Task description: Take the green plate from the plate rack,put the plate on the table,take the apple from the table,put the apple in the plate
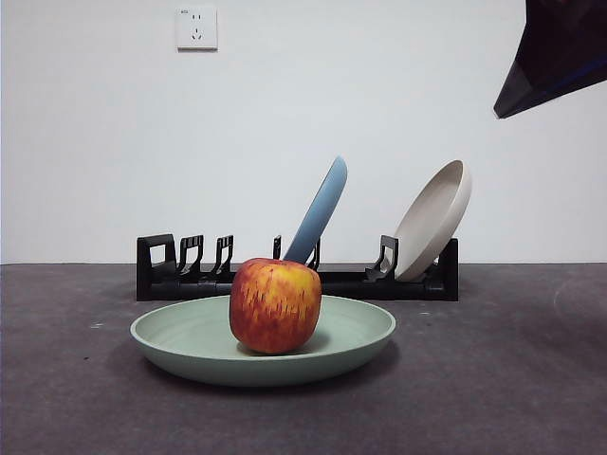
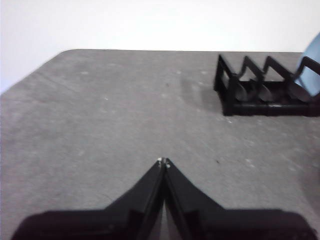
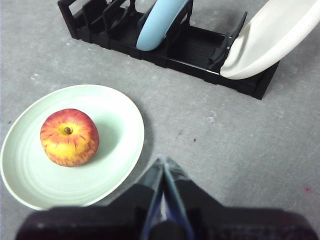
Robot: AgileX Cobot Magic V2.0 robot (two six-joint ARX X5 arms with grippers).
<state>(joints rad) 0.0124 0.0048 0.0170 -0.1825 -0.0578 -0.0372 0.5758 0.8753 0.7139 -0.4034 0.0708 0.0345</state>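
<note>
The red apple [image 1: 275, 305] sits upright in the pale green plate [image 1: 180, 341], which lies flat on the dark grey table [image 1: 512, 379] in front of the black plate rack [image 1: 161, 270]. The right wrist view shows the apple [image 3: 69, 136] in the plate [image 3: 117, 130], with the rack [image 3: 195, 52] beyond. My right gripper [image 3: 163, 162] is shut and empty, above the table beside the plate. It shows as a dark tip [image 1: 555, 57] at the front view's top right. My left gripper [image 2: 163, 161] is shut and empty over bare table, with the rack's end [image 2: 235, 90] ahead.
A light blue plate [image 1: 321, 210] and a cream-white dish [image 1: 434, 220] lean in the rack. Both show in the right wrist view, blue plate [image 3: 159, 22] and cream dish [image 3: 272, 35]. A white wall with a socket [image 1: 196, 27] stands behind the table.
</note>
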